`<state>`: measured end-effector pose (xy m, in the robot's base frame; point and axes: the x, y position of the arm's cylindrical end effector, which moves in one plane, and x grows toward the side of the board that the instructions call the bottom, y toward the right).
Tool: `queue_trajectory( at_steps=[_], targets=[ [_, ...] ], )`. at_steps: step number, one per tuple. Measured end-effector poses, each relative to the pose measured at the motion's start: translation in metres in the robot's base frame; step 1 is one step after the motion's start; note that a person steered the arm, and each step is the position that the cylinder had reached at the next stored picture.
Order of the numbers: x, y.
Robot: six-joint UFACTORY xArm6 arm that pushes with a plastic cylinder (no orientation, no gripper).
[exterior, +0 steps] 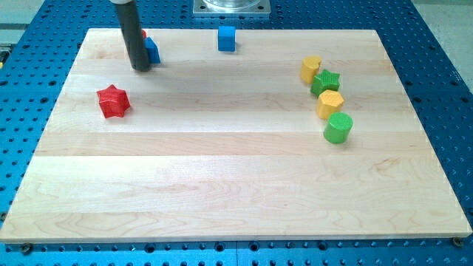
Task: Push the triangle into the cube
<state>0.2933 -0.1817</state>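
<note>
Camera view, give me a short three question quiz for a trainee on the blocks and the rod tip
1. True or false: my tip touches the red star.
2. Which block stands alone near the view's top edge? A) blue cube B) green cylinder C) green star
3. Fill in: the blue triangle sits partly hidden behind the ____.

Key: 1 false; 2 A; 3 rod.

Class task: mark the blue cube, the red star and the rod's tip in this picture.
blue cube (227, 38): camera view, on its front face.
red star (113, 101): camera view, on the middle of its top face.
my tip (140, 69): camera view, on the rod's very end, beside the blue triangle (153, 52).
</note>
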Motion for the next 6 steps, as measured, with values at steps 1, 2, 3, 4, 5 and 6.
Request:
queue_trajectory(
  at_steps=[1,2,3,4,5,6],
  targets=[
    [-0.010,-0.041],
    [-0.023,-0.021],
    [-0.023,0.057],
    [-0.023,0.107],
    [-0.034,0.063],
    [-0.047,0.101]
  ],
)
